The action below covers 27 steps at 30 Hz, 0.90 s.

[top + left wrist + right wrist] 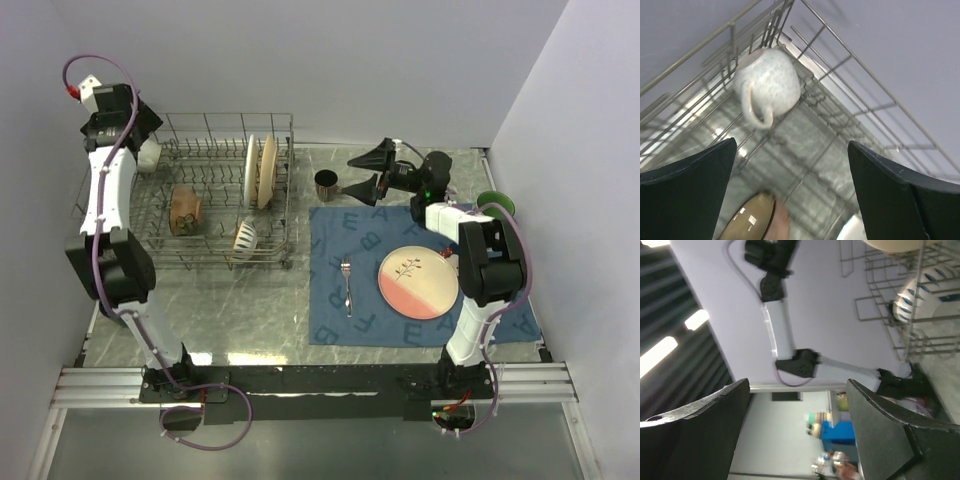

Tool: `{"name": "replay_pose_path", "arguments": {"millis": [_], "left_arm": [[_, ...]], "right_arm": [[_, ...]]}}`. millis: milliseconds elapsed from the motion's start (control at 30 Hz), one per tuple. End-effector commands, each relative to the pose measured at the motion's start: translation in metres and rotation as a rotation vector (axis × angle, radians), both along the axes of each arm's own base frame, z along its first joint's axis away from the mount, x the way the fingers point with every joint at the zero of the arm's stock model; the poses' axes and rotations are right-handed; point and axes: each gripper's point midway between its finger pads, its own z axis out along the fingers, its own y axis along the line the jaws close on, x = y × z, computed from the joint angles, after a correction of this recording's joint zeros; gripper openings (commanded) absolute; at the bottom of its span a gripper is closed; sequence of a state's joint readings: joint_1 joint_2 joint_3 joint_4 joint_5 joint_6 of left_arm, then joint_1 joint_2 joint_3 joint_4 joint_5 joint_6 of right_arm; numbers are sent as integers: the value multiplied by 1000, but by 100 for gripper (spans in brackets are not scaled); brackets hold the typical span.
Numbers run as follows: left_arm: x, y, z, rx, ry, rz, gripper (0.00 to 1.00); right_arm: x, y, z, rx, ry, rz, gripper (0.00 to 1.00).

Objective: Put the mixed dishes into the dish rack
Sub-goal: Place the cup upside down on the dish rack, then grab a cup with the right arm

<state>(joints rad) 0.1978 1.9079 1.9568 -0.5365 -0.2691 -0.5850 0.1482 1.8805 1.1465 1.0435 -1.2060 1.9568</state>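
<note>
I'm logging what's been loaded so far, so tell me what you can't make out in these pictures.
1. Green bowl, top view: partly hidden behind the right arm; contents unseen.
2. White mug, top view: partly covered by the left arm.
3. Tan glossy dish, left wrist view: cut off by the bottom edge, blurred; type unclear.
4. Striped bowl, right wrist view: cut off by the right edge, behind dish rack wires.

Blue placemat (pixel 328 300) — scattered dark capitals; E, A, B legible.

Top overhead; both wrist views share dish rack (pixel 215 200).
</note>
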Motion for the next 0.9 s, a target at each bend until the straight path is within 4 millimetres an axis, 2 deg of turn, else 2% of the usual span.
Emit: {"name": "replay_pose_path", "arguments": {"millis": [0,33,67,100,133,167,200,267,300,367,400,433,533,567,633,667,700,767,833,867], "left_arm": [[-36,-26,76,91,-119,-133,99],[-40,-32,82,93,-135,-173,99],[-48,-51,106,108,-193,-278,99],[-52,-58,116,118,-219,-321,99],[-57,-66,125,126,-239,-368,99],[-63,-76,135,126,-265,-416,99],[-74,-92,155,129,-321,-497,99],[-86,-105,166,134,-357,-561,99],[-98,-118,178,139,-394,-620,99],[-105,-126,178,144,-410,-665,99],[-113,-132,183,152,-425,-699,99],[-116,-140,181,157,-426,-752,99],[-123,-156,180,100,-440,-827,99],[-125,-163,186,96,-475,-862,99],[-129,-177,179,34,-491,-934,99],[-132,-185,183,28,-522,-988,99],[-133,-187,181,12,-523,-999,99],[-136,-191,181,-8,-530,-1013,99],[-139,-194,179,-15,-532,-1029,99],[-143,-196,180,-12,-537,-1042,99]], "right_arm": [[-7,1,10,-171,-128,21,90],[-4,-3,-2,-287,-329,-3,93],[1,-15,-45,-513,-114,-82,100],[13,-20,-21,-650,-249,-127,100],[25,-32,-38,-836,-385,-132,100],[39,-50,-49,-1001,-390,-195,100],[40,-57,-49,-1062,-398,-199,100],[49,-69,-52,-1123,-455,-233,100],[55,-80,-63,-1188,-459,-270,100],[57,-87,-59,-1238,-506,-307,100],[58,-96,-68,-1294,-500,-325,100],[61,-95,-58,-1311,-584,-351,100],[58,-98,-65,-1395,-679,-331,98],[58,-90,-66,-1409,-720,-314,95],[60,-89,-76,-1464,-767,-296,94],[65,-81,-75,-1454,-808,-305,92],[67,-79,-85,-1459,-812,-289,91],[77,-74,-89,-1455,-843,-301,88],[86,-67,-103,-1459,-861,-280,87],[92,-65,-102,-1462,-865,-289,84]]}}
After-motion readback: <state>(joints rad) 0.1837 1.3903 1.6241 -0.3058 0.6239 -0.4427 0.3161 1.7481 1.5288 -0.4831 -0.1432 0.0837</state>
